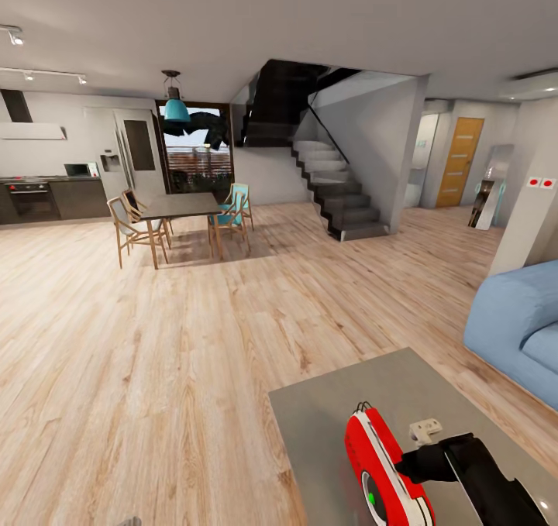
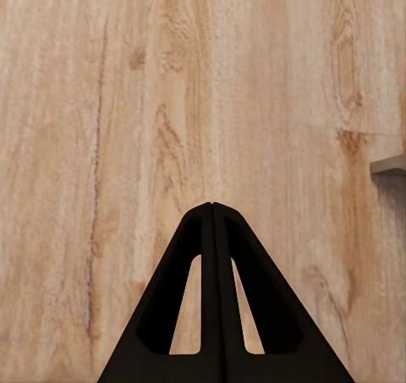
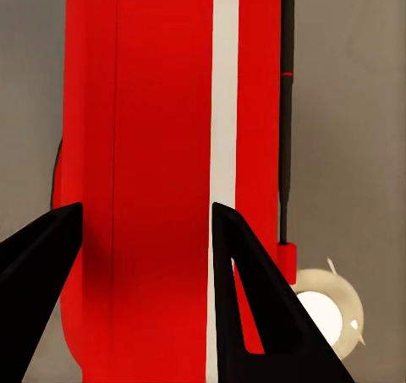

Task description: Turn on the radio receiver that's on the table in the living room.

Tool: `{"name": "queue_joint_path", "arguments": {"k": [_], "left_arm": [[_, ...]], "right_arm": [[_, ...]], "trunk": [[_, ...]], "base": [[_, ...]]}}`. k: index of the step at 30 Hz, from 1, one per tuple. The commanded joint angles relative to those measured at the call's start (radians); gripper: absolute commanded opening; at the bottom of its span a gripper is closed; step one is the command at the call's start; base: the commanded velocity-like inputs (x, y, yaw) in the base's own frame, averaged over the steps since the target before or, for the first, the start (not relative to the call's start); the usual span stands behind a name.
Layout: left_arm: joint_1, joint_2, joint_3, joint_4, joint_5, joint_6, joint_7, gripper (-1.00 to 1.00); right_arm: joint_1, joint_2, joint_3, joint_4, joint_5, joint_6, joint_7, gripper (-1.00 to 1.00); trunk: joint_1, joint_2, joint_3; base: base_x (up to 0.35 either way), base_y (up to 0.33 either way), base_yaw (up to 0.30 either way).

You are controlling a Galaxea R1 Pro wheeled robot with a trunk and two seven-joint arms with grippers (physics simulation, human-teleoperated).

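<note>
Radio receiver (image 1: 385,472) lay on the grey table (image 1: 325,425), right gripper (image 3: 148,231) over it

Its long axis ran away from the robot; right fingers spread beside its red body, left gripper (image 2: 211,210) closed above the floor (image 2: 101,104)

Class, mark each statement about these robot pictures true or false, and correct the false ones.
1. The radio is on the grey table. True.
2. The left claw is wide open. False: its fingers are pressed together over the wood floor.
3. The right claw is at the radio, fingers spread. True.
4. The sofa is green. False: it is blue.
5. The radio is blue with a black band. False: it is red with a white band.
</note>
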Motion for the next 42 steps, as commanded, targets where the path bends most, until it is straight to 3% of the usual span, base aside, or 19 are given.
{"name": "queue_joint_path", "arguments": {"k": [1, 6, 7, 29, 42], "left_arm": [[0.000, 0.000, 0.000, 0.000, 0.000, 0.000, 0.000, -1.00], [0.000, 0.000, 0.000, 0.000, 0.000, 0.000, 0.000, -1.00], [0.000, 0.000, 0.000, 0.000, -0.001, 0.000, 0.000, -1.00], [0.000, 0.005, 0.004, 0.006, -0.005, -0.011, 0.003, -1.00], [0.000, 0.012, 0.003, 0.024, -0.009, -0.030, 0.004, -1.00]], "right_arm": [[0.001, 0.000, -0.002, 0.045, 0.010, -0.042, -0.002, -1.00], [0.001, 0.000, -0.002, 0.045, 0.011, -0.042, -0.003, -1.00], [0.001, 0.000, -0.002, 0.045, 0.011, -0.042, -0.003, 1.00], [0.001, 0.000, -0.002, 0.045, 0.010, -0.044, -0.003, 1.00], [0.001, 0.000, -0.002, 0.045, 0.010, -0.044, -0.003, 1.00]], "trunk": [[0.000, 0.000, 0.000], [0.000, 0.000, 0.000], [0.000, 0.000, 0.000], [0.000, 0.000, 0.000], [-0.050, 0.091, 0.041]], "base": [[0.000, 0.000, 0.000], [0.000, 0.000, 0.000], [0.000, 0.000, 0.000], [0.000, 0.000, 0.000], [0.000, 0.000, 0.000]]}}
